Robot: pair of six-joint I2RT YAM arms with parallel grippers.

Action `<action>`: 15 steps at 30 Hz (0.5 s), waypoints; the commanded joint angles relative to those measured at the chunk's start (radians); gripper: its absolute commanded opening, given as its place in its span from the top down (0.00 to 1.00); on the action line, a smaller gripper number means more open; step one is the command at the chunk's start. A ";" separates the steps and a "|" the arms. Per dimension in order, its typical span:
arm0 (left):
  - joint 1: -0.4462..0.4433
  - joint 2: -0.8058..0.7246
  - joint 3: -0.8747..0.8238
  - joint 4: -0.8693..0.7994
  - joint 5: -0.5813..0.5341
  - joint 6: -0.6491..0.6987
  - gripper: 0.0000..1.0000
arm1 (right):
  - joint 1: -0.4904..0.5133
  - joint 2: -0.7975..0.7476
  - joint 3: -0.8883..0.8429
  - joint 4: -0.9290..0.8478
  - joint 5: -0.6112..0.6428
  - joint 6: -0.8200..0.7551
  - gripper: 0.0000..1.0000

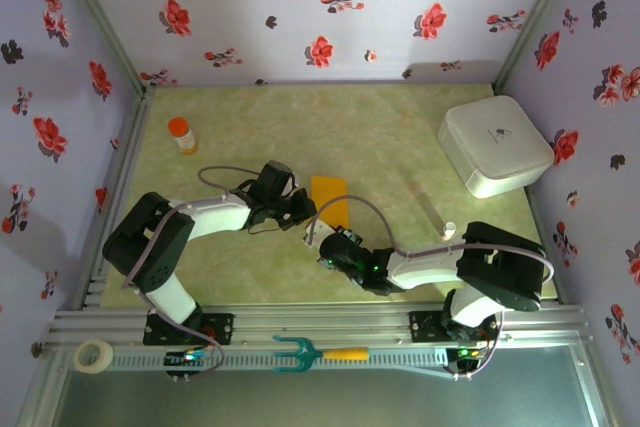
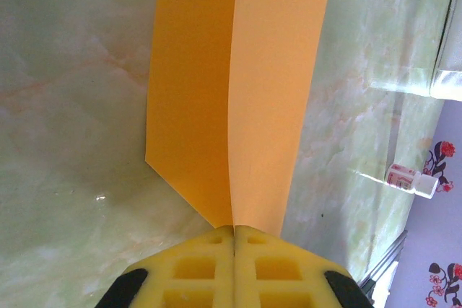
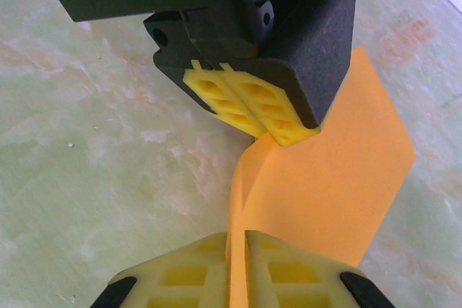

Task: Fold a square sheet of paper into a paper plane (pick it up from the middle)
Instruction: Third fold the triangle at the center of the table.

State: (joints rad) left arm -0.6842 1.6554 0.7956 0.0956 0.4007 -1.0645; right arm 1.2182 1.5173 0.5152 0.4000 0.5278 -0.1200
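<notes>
The square sheet of paper (image 2: 238,91), creased lengthwise, is pinched by the jaws of left gripper (image 2: 233,230) and right gripper (image 3: 237,239).

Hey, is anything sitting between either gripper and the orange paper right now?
Nothing visible does. The left gripper is shut on the paper, and the right gripper pinches the same sheet close beside it, so both have direct contact.

Mid-table, the square sheet of paper (image 1: 328,199) has the left hand (image 1: 303,214) at its left, the right hand (image 1: 323,238) before it.
</notes>
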 commanded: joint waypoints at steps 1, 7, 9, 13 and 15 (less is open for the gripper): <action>0.006 -0.026 -0.001 -0.014 -0.001 -0.004 1.00 | 0.005 -0.014 -0.006 0.006 0.011 0.022 0.89; 0.006 -0.070 -0.015 -0.036 -0.055 0.001 0.82 | -0.016 -0.025 0.002 -0.031 -0.071 0.059 0.97; 0.013 -0.106 -0.014 -0.073 -0.088 0.018 0.77 | -0.047 -0.035 0.014 -0.074 -0.163 0.116 0.98; 0.031 -0.172 -0.006 -0.174 -0.159 0.053 0.65 | -0.116 -0.054 0.022 -0.110 -0.357 0.230 0.99; 0.044 -0.202 -0.007 -0.206 -0.181 0.062 0.63 | -0.158 -0.058 0.022 -0.106 -0.478 0.291 0.98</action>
State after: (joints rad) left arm -0.6590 1.4963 0.7891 -0.0177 0.2901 -1.0397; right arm 1.1000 1.4830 0.5159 0.3283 0.2508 0.0422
